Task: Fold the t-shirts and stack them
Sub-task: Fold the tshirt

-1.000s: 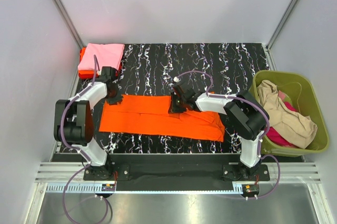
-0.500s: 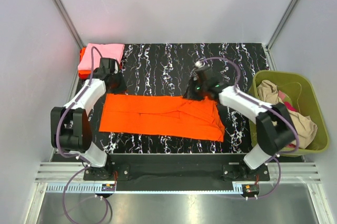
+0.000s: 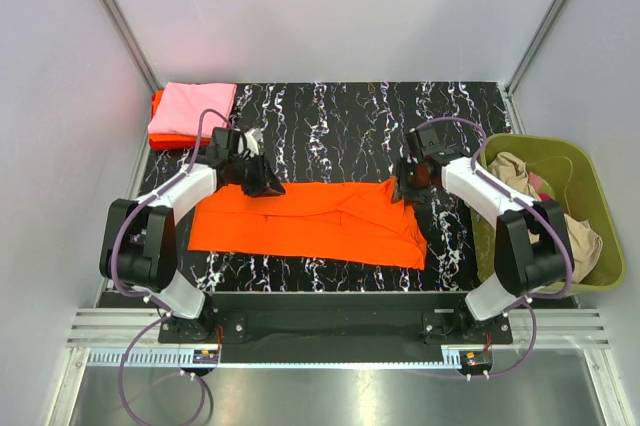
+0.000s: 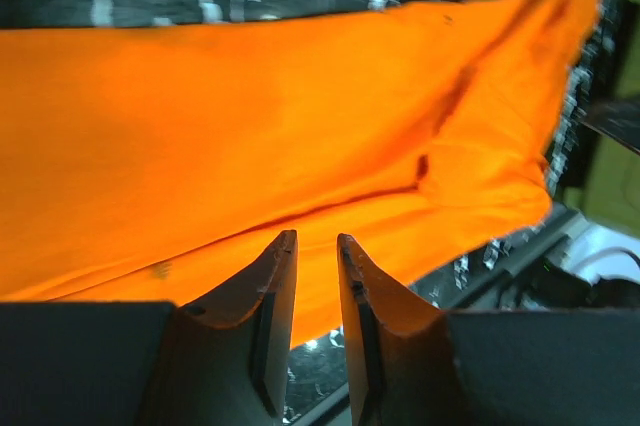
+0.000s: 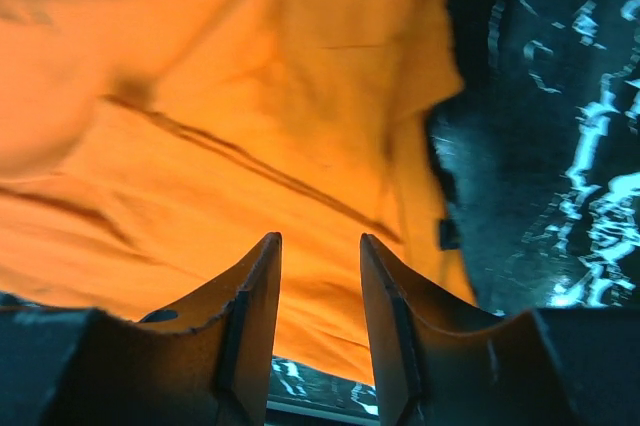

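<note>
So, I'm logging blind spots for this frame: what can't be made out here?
- Top view: the pink t-shirt covers the red-orange t-shirt except an edge.
- Top view: in the basket, the beige shirt hides most of the magenta shirt.
- Wrist views: the orange t-shirt runs off frame, blurred.

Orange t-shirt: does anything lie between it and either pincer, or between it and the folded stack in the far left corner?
Nothing visible does. The left pincer and right pincer hang open at the far edge of the orange t-shirt, with no object between. Only bare marbled table separates it from the pink-topped stack.
</note>
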You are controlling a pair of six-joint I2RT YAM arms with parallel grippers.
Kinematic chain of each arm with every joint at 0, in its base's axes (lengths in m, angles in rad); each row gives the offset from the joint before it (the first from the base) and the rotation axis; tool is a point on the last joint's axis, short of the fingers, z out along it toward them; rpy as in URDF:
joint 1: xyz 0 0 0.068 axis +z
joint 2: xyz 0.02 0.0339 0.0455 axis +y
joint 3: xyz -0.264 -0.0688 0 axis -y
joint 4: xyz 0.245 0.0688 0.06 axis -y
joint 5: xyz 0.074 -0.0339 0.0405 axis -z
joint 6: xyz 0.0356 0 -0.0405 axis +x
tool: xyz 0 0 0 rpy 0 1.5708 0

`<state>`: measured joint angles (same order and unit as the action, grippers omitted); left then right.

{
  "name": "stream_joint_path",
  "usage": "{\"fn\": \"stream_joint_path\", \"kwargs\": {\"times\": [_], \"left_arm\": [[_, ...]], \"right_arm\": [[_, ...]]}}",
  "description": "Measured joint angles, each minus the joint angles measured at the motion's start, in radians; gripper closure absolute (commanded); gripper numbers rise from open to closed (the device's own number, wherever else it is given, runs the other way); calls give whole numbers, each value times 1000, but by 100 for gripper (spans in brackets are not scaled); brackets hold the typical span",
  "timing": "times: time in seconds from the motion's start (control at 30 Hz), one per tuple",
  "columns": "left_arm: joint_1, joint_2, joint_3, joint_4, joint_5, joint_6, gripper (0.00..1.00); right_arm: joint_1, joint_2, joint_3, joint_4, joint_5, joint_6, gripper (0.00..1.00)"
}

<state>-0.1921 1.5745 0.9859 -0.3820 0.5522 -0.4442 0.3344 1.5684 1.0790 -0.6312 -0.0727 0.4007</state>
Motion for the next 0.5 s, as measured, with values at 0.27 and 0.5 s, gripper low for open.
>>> {"fn": "stream_joint_path", "kwargs": {"times": [0.27, 0.5], "left_arm": [[-4, 1, 0, 44, 80, -10, 71], [-3, 1, 0, 45, 94, -10, 71]], "right_arm": [[-28, 97, 0, -52, -34, -63, 53], [-28, 118, -18, -55, -61, -95, 51]]}}
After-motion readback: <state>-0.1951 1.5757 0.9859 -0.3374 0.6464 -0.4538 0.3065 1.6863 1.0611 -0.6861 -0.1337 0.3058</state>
